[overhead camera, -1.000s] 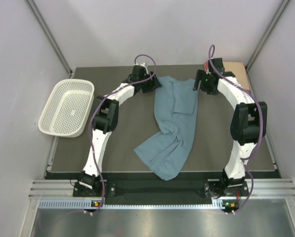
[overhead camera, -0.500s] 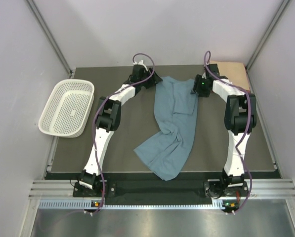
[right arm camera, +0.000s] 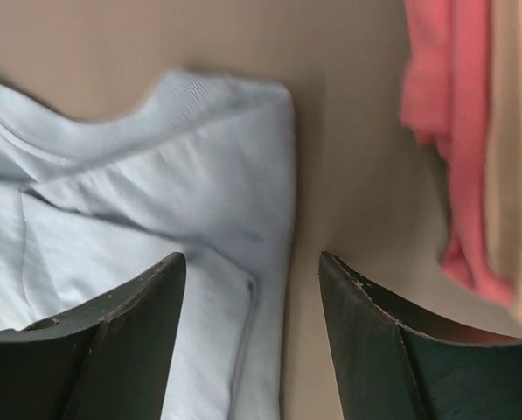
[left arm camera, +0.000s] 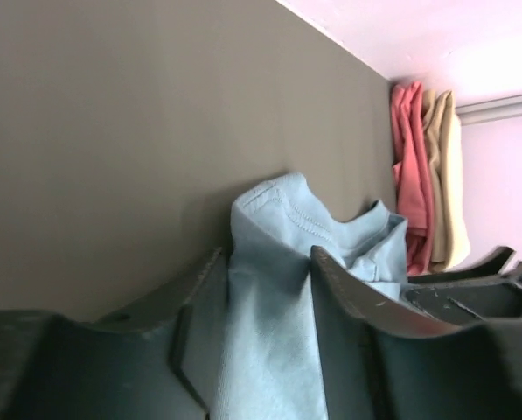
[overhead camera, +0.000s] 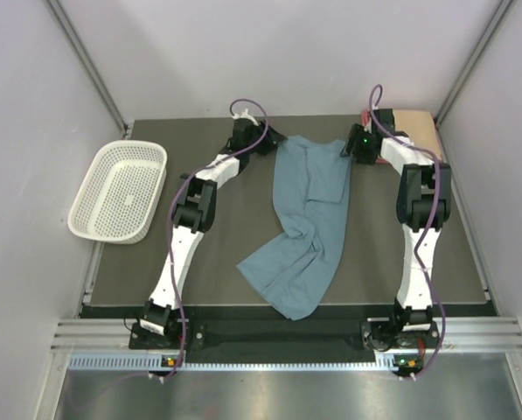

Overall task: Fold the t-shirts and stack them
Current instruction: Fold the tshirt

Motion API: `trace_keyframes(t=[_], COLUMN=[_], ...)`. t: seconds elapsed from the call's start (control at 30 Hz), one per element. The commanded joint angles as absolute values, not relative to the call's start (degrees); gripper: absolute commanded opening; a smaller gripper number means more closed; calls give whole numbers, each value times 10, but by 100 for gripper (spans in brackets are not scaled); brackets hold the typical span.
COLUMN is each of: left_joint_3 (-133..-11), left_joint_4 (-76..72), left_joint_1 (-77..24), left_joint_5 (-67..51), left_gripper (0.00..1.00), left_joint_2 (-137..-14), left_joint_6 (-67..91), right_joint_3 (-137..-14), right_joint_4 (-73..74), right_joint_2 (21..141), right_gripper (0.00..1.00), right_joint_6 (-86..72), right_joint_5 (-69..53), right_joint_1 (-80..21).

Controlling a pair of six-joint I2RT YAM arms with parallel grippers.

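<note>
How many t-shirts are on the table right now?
3: blue-grey shirt sprawled mid-table; pink-red shirt and tan shirt folded at the far-right corner. Others may hide beneath.

the large t-shirt (overhead camera: 309,219) lies along the middle of the table (overhead camera: 125,271), from the far edge to the near edge. the left gripper (left arm camera: 267,258) sits over its far left corner, the right gripper (right arm camera: 252,258) over its far right corner. two folded t-shirts (overhead camera: 415,127) lie in the table's far right corner. the basket (overhead camera: 121,191) overhangs the left edge.
</note>
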State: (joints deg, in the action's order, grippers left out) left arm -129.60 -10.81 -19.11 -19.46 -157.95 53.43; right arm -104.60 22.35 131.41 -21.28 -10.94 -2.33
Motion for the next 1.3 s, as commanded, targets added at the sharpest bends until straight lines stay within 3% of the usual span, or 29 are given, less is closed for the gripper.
trace_keyframes(t=[0.0, 0.17, 0.23, 0.27, 0.37, 0.67, 0.73, 0.8, 0.93, 0.97, 1.03, 1.07, 1.13, 1.27], left_joint_3=[-1309, -1309, -1310, -1310, -1311, -1367, -1392, -1413, -1412, -1407, -1382, -1352, -1307, -1133], left_joint_4=[-132, -141, -142, -142, -142, -136, -127, -113, -56, -41, 15, 31, 58, 99], left_joint_1=[-186, -173, -167, -161, -147, -99, -93, -84, -78, -78, -78, -78, -78, -78], left_joint_5=[-210, -210, -204, -200, -187, -171, -165, -164, -167, -169, -168, -165, -157, -140], left_gripper=[45, 24, 19, 10, 1, 0, 4, 12, 47, 70, 85, 89, 90, 87], left_joint_2=[-1595, -1594, -1590, -1582, -1568, -1588, -1597, -1608, -1592, -1573, -1548, -1515, -1474, -1327], left_joint_6=[557, 570, 570, 569, 563, 566, 567, 569, 529, 515, 472, 441, 411, 364], right_joint_3=[-1093, -1134, -1139, -1146, -1175, -1305, -1333, -1352, -1352, -1352, -1347, -1336, -1317, -1207], right_joint_4=[200, 184, 155, 143, 114, 27, 18, 4, 48, 66, 112, 158, 203, 308], right_joint_2=[1346, 1390, 1398, 1407, 1426, 1500, 1531, 1542, 1525, 1516, 1484, 1471, 1422, 1307], right_gripper=[63, 57, 45, 28, 10, 4, 6, 16, 29, 36, 45, 52, 56, 78], right_joint_6=[-223, -246, -257, -272, -299, -404, -428, -449, -451, -440, -397, -382, -347, -274], right_joint_5=[-129, -158, -184, -192, -214, -214, -215, -218, -214, -214, -211, -210, -200, -157], right_joint_1=[-20, -18, -18, -20, -27, -77, -88, -94, -92, -91, -84, -81, -67, -53])
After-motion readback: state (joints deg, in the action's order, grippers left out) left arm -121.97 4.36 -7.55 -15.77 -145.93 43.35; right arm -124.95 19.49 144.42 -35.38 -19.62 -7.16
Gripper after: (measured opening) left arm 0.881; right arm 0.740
